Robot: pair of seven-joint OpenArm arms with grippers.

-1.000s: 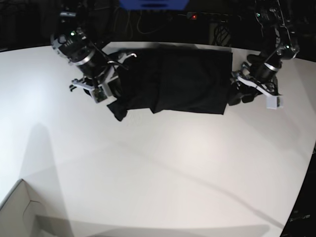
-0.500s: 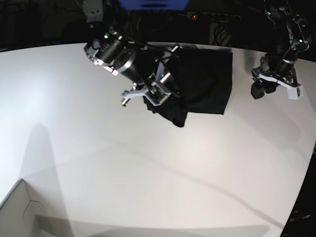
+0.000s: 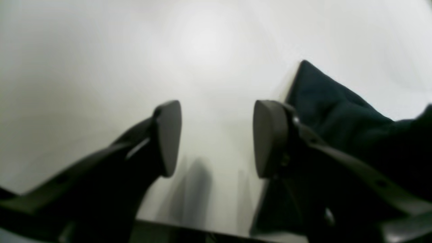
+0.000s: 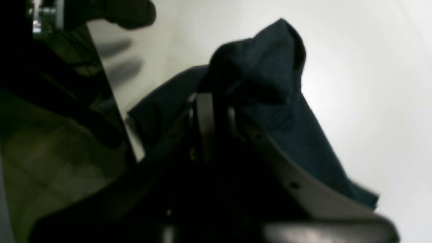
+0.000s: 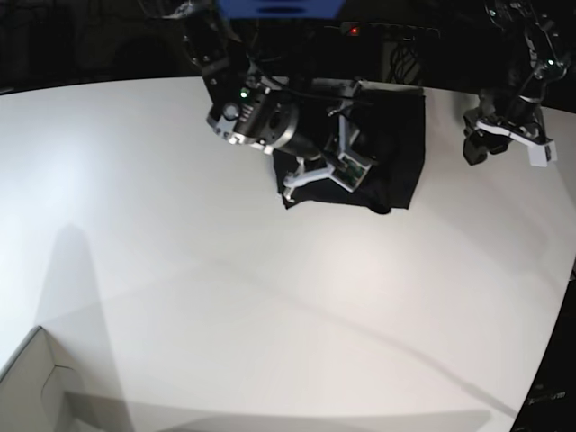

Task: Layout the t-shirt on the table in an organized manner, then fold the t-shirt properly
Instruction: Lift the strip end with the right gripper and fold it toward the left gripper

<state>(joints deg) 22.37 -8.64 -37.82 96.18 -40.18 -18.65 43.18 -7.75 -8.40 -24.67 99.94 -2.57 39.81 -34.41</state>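
Black t-shirt (image 5: 396, 144) lies at the bench's (image 5: 270, 306) far edge; my right fingers (image 4: 212, 111) pinch its fold mid-carry, left fingers (image 3: 216, 138) gape empty. Next: lay it flat, release.

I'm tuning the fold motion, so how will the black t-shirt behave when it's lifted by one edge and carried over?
Probably floppy: the t-shirt bunches and droops around the right gripper shut on it. It likely drapes rather than holding shape, since the folded part lies flat on the table. It seems light, as one pinch carries a whole flap.
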